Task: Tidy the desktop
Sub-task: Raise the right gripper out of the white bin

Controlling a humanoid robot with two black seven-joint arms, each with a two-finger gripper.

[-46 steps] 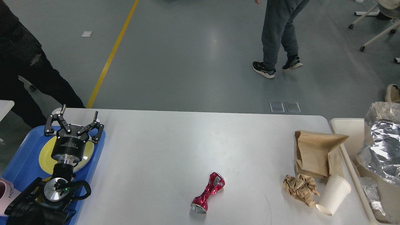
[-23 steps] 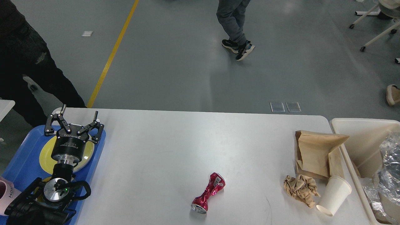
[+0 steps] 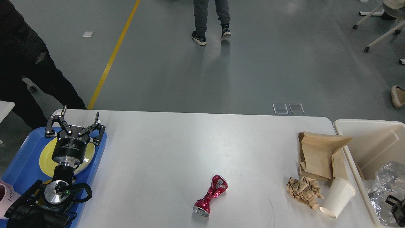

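Note:
The white desktop (image 3: pixel 177 148) holds a crushed red can (image 3: pixel 210 195) near the front middle. At its right end lie a brown paper bag (image 3: pixel 318 155), a crumpled brown paper ball (image 3: pixel 303 190) and a tipped white paper cup (image 3: pixel 337 198). My left gripper (image 3: pixel 80 112) is open and empty above a yellow plate (image 3: pixel 46 156) on the blue tray (image 3: pixel 22 167). A small dark part of my right gripper (image 3: pixel 395 205) shows low in the cream bin (image 3: pixel 370 136), against crumpled silver foil (image 3: pixel 387 183). Its fingers cannot be told apart.
A pink cup (image 3: pixel 6 196) sits at the tray's near left. A person in dark clothes (image 3: pixel 28 63) stands beyond the table's far left corner. Another person (image 3: pixel 210 19) walks on the floor behind. Chair legs (image 3: pixel 379 28) stand at the far right.
The silver foil has come down from high above the bin into the bin. The walking person moved left and farther away. My left arm has not moved.

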